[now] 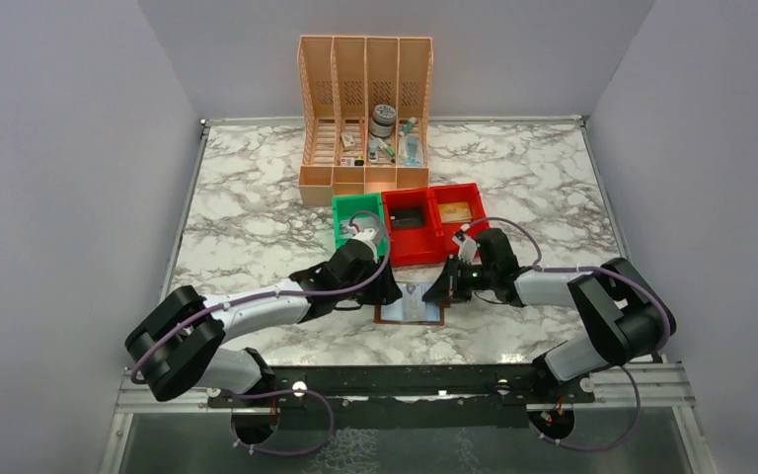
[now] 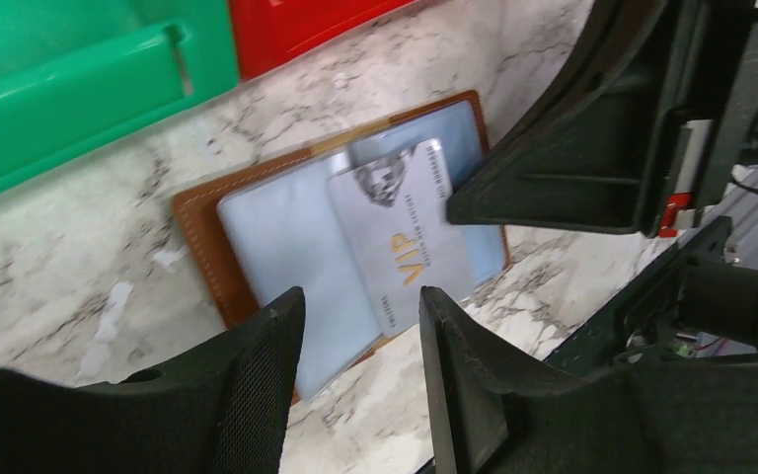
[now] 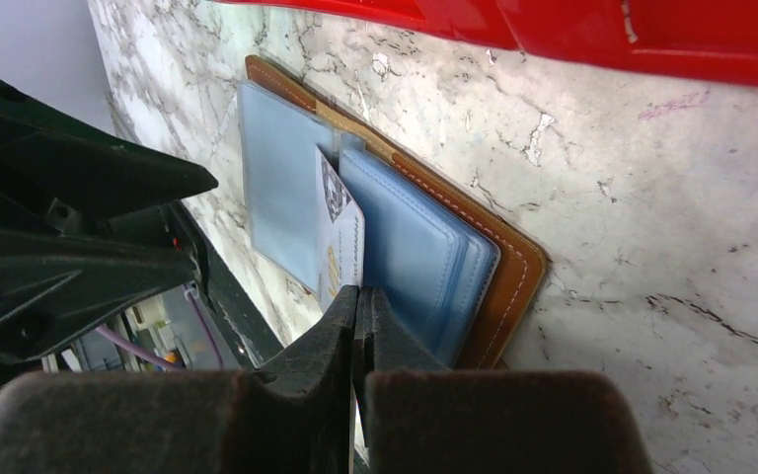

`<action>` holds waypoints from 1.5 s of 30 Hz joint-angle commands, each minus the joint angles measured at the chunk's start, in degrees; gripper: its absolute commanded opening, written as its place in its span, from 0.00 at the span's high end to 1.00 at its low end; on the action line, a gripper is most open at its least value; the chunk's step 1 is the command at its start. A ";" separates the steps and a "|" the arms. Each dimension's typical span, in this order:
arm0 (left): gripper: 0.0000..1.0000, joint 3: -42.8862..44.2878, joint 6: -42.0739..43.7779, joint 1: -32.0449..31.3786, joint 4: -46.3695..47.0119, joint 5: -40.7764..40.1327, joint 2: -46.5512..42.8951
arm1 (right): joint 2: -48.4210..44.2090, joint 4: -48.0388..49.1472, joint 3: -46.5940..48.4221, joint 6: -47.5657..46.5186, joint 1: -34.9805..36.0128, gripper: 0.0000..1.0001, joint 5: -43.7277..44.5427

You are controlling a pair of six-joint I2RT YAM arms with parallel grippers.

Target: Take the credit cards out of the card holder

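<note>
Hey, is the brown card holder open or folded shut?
Open. The card holder lies spread flat, its blue inside facing up, with a VIP card showing.

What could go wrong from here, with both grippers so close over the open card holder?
1. The card lies slanted and seems only partly out of its clear sleeve. The open left gripper could pinch sleeve and card together and lift the holder too.
2. The shut right gripper sits at the card's edge, close beside the left one, so they may collide.
3. Whether anything pins the holder is unclear, so it could slide.
</note>
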 commanded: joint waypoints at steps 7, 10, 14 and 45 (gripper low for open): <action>0.73 1.66 -0.30 -1.68 9.81 6.25 10.77 | 1.23 3.02 -1.15 1.79 -0.11 0.99 -1.01; 0.78 1.77 -0.76 -1.90 7.66 4.80 12.66 | 1.41 4.11 -1.39 2.34 -0.14 0.99 -2.08; 0.86 1.18 -0.82 -2.36 7.02 4.32 14.80 | 3.52 9.48 -2.83 5.02 -0.12 0.97 -6.26; 0.62 1.42 2.01 -3.48 -10.46 -8.99 -9.37 | -30.68 -12.99 7.54 -18.14 -0.05 0.99 9.89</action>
